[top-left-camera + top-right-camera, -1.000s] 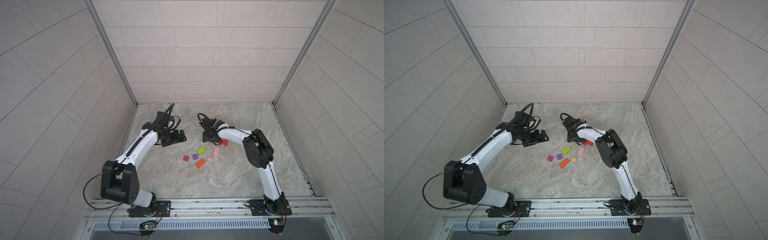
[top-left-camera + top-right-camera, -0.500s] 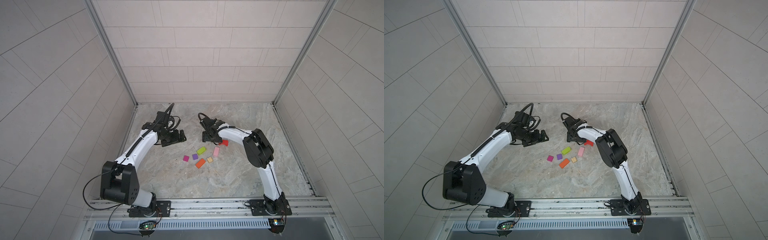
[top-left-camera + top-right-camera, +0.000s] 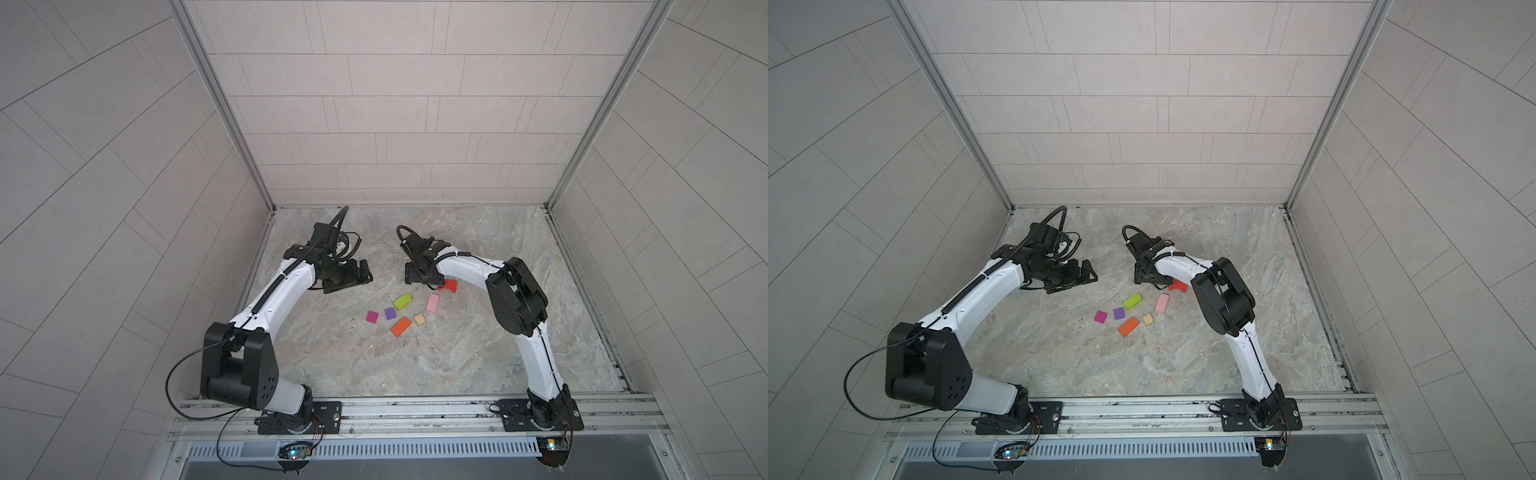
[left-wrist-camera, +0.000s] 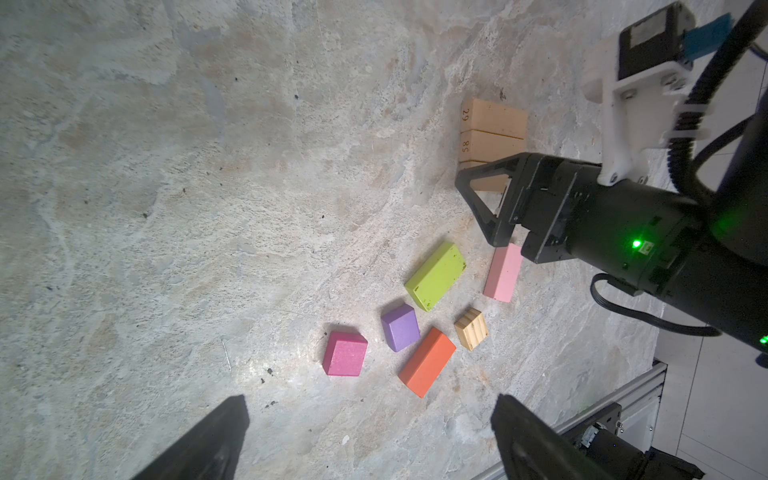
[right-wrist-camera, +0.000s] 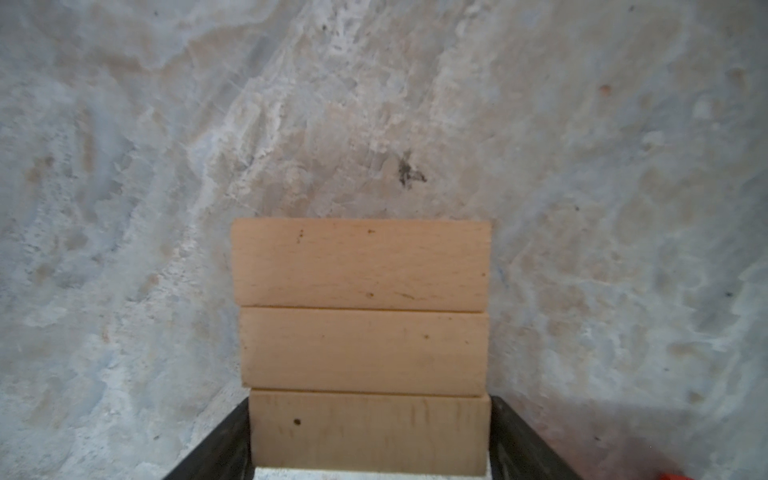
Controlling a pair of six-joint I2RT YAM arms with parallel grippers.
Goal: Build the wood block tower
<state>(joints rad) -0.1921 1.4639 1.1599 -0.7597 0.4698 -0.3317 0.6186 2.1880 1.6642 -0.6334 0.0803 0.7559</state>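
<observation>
while the left gripper (image 4: 372, 401) hangs wide open, the right gripper (image 5: 370, 403) sits around the end one of three tan bars (image 5: 361, 349) lying side by side; i cannot tell if it squeezes. colour blocks (image 4: 435, 276) lie loose nearby.

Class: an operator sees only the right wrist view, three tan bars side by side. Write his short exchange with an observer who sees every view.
Operator: Where are the other blocks?
Observer: Loose beside the bars: green, pink, purple, magenta, orange, a ridged piece, a red arch.
Operator: Is the left pincer holding one?
Observer: No, the left pincer is open and empty.
</observation>
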